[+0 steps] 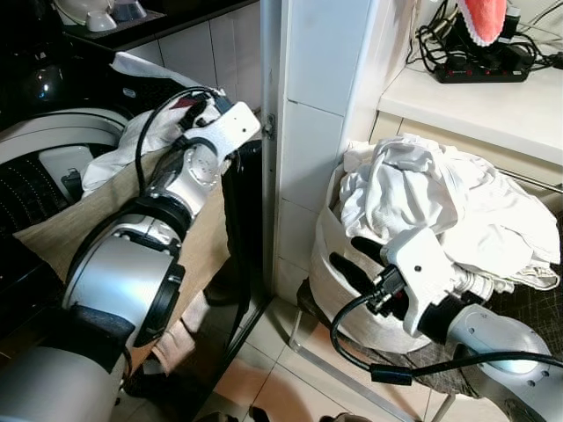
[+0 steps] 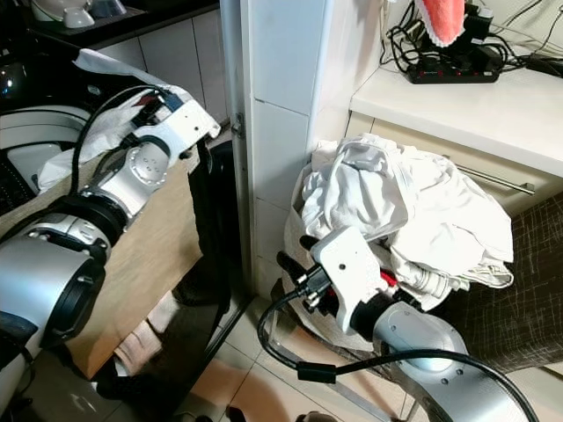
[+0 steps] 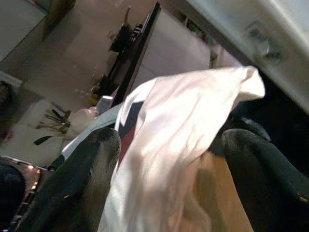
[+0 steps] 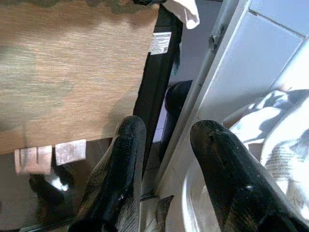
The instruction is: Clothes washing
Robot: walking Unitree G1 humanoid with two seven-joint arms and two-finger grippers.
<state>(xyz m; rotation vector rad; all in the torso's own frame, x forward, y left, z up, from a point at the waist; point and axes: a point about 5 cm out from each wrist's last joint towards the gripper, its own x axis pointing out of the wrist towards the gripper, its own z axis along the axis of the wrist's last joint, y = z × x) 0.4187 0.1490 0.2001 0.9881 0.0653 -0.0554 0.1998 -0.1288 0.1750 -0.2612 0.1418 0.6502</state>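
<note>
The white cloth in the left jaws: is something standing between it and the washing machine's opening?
Nothing visible blocks it. The left gripper is open around the white cloth above the beige cloth draped over the machine's edge; the washing machine opening lies just beyond, though its inside is partly hidden.

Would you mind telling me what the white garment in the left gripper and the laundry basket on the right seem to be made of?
The white garment lying between the left gripper fingers looks like thin woven cotton or similar: matte, limp, softly creased. The laundry basket appears to be soft off-white fabric rather than rigid plastic, since its wall sags and bulges under the heaped white laundry; the exact fibre is unclear.
</note>
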